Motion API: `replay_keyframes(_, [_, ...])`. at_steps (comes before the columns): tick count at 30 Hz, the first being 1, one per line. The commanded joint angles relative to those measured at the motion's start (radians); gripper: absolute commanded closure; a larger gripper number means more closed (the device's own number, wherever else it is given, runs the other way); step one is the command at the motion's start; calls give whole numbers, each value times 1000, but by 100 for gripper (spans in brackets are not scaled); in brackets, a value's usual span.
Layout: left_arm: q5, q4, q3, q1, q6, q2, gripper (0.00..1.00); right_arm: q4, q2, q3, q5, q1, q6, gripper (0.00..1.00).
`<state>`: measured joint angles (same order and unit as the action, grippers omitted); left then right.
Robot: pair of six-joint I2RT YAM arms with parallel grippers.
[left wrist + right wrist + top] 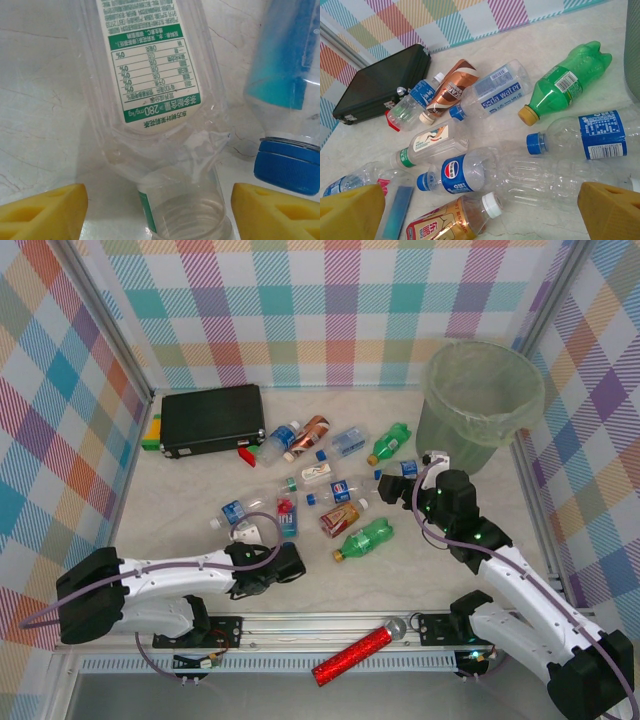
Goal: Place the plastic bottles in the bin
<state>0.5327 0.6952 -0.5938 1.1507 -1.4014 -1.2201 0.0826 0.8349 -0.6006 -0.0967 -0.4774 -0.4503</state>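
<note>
Your left gripper [159, 210]: unclenched, astride the neck | clear green-labelled plastic bottle [150, 65]: likely light, crushable, slick | pinch its stiffer threaded neck.

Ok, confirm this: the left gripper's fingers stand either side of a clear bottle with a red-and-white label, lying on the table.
The label is green and white, not red and white; the left wrist view shows it. Otherwise right: the left gripper stands with a finger either side of that clear bottle lying on the table.
</note>
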Motion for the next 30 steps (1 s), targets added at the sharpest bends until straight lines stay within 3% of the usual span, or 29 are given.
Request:
replay_keyframes(1, [5, -18, 10, 6, -30, -8, 29, -46, -14, 11, -13, -4, -12, 1])
replay_keyframes(14, [29, -118, 86, 6, 0, -24, 38, -6, -14, -24, -4, -4, -7, 1])
replay_keyframes(17, [42, -114, 88, 6, 12, -21, 48, 22, -17, -41, 20, -5, -9, 1])
replay_keyframes(19, [51, -106, 85, 7, 27, -6, 61, 44, -21, -55, 36, -5, -12, 1])
replay_keyframes(22, [60, -82, 71, 7, 66, 38, 66, 90, -19, -83, 39, -4, -39, 1])
replay_keyframes(25, [65, -53, 50, 7, 145, 108, 67, 144, -10, -120, 33, -4, -83, 1])
replay_keyframes(30, [60, -75, 25, 7, 371, 273, 68, 131, 6, -166, 252, -4, -99, 1])
